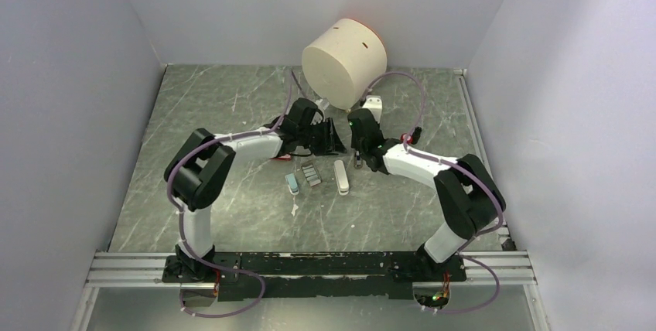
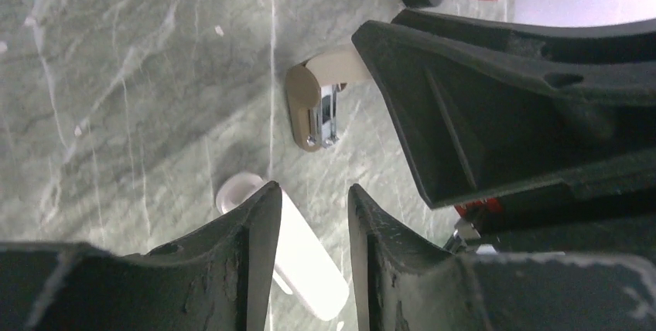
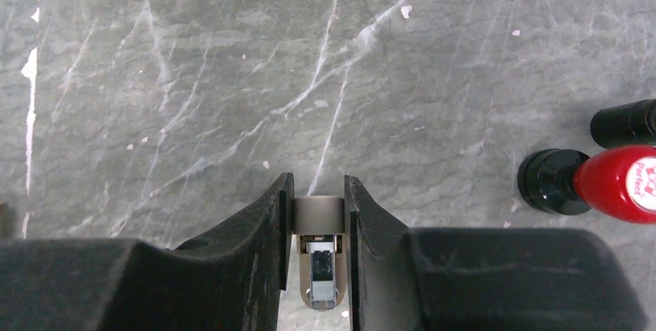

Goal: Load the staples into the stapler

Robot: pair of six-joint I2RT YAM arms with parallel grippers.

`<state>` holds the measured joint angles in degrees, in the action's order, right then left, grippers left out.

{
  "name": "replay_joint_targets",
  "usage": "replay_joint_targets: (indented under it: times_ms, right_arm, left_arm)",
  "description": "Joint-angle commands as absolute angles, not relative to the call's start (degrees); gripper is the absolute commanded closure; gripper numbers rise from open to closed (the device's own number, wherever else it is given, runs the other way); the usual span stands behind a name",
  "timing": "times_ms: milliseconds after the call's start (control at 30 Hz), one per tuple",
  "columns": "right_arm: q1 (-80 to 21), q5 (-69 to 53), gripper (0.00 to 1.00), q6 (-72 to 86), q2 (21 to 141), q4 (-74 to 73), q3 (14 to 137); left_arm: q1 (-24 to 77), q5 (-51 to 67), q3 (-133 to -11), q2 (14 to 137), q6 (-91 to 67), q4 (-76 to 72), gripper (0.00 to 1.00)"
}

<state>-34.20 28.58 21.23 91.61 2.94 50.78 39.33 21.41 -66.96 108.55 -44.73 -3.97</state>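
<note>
One big cream cylinder [image 1: 340, 64] stands at the back of the surface [image 1: 232, 99]. Before it, the right pincer [image 3: 318, 188] clamps the beige stapler [image 3: 319, 215]; the left pincer [image 2: 313, 192] hovers alongside, narrowly parted, empty. The staples [image 1: 311, 175] lie nearer, beside a white bar [image 1: 341, 177].

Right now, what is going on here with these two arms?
The right arm has its jaws shut on a small beige stapler with a chrome metal part inside. The left arm has its jaws open close beside it, with nothing between them. The staples lie in strips on the table, next to a long white piece. No strip is picked up yet.
</note>
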Motion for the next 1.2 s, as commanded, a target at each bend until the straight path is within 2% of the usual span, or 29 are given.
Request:
replay_joint_targets:
  times_ms: [0,267,467,767,967,1167]
  right_arm:
    - [-32.87,27.74,0.76,20.38,93.97,4.59,53.75]
    - [-31.5,25.32,0.75,20.9,95.59,3.78,55.43]
    - [-31.13,24.32,0.76,21.62,95.8,3.6,55.24]
    - [-31.03,23.32,0.76,22.56,95.95,3.42,54.76]
    - [-31.03,22.58,0.76,22.96,95.55,3.1,54.48]
    - [-31.08,19.95,0.77,23.68,94.93,0.9,54.46]
  left_arm:
    - [39.64,21.33,-72.21,112.69,-43.26,-3.82,0.58]
    - [40.18,22.64,-74.38,118.29,-42.62,-7.73,0.55]
    - [41.43,22.22,-76.14,121.59,-40.95,-9.23,0.68]
    - [42.56,21.66,-76.38,124.65,-41.02,-10.68,0.72]
    - [42.82,19.08,-76.65,125.78,-41.97,-8.61,0.84]
    - [42.91,17.23,-77.0,127.29,-43.1,-5.73,0.89]
